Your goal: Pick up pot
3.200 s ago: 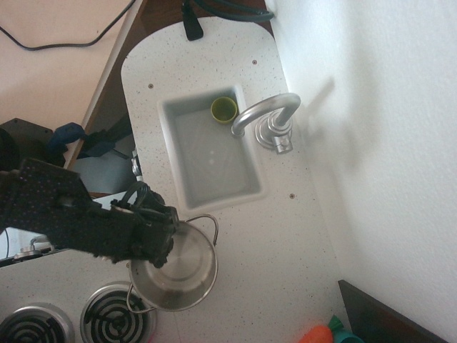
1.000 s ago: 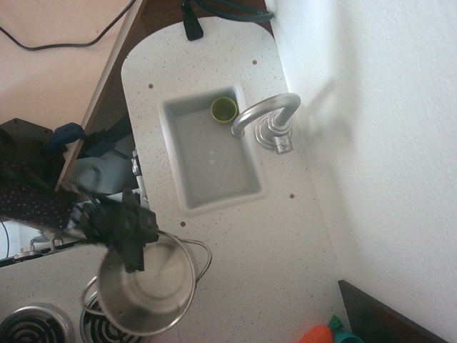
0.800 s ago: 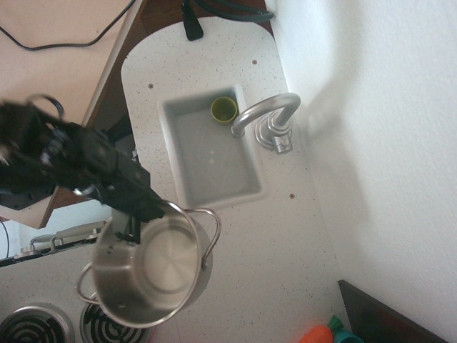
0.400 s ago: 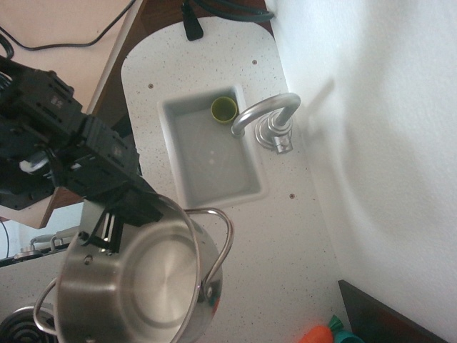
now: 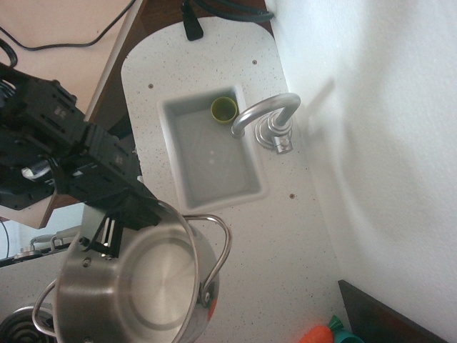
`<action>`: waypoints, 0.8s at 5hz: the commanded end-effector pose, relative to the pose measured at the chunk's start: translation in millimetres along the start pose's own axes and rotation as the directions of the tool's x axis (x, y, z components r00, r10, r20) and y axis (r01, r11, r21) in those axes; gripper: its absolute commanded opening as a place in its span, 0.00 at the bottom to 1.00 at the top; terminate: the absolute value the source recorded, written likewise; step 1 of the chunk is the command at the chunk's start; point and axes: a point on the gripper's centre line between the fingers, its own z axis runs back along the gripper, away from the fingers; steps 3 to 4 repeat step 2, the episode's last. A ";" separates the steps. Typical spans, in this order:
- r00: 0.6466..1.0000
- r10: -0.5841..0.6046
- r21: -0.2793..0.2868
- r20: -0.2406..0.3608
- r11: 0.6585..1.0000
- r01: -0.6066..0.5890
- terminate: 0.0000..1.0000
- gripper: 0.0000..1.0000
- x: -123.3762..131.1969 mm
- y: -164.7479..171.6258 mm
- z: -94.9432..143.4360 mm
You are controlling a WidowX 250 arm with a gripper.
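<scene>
The black gripper was pinched on the top rim of the pot. Its jaws were squeezed on the thin metal edge, one on the inside and one on the outside, as far as the picture showed. The big black arm reached up and to the left from the jaws.

The pot hung below and to the right of the jaws. It was up in the air, close to the camera, so it looked very big. It was round and shiny, and its open top faced the camera, so the flat bottom showed inside. One wire loop handle stuck out on the far side from the jaws, to the right. The other loop handle stuck out down and to the left of the jaws.

Up and to the right of the jaws, well apart from them, was the sink in the white counter. A small green cup sat in the far corner of the sink. The silver tap curved over the sink's right edge, just beside the cup.

Far below the jaws, at the left bottom corner, a bit of a stove ring peeked out beside the pot.
</scene>
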 end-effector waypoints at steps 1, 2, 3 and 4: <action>0.999 0.001 -0.016 0.045 1.000 0.000 0.00 0.00 10.0 -9.6 8.6; 0.999 0.003 -0.014 0.042 1.000 -0.002 1.00 0.00 9.4 -9.5 8.3; 0.999 0.003 -0.014 0.042 1.000 -0.002 1.00 0.00 9.4 -9.5 8.3; 0.999 0.003 -0.014 0.042 1.000 -0.002 1.00 0.00 9.4 -9.5 8.3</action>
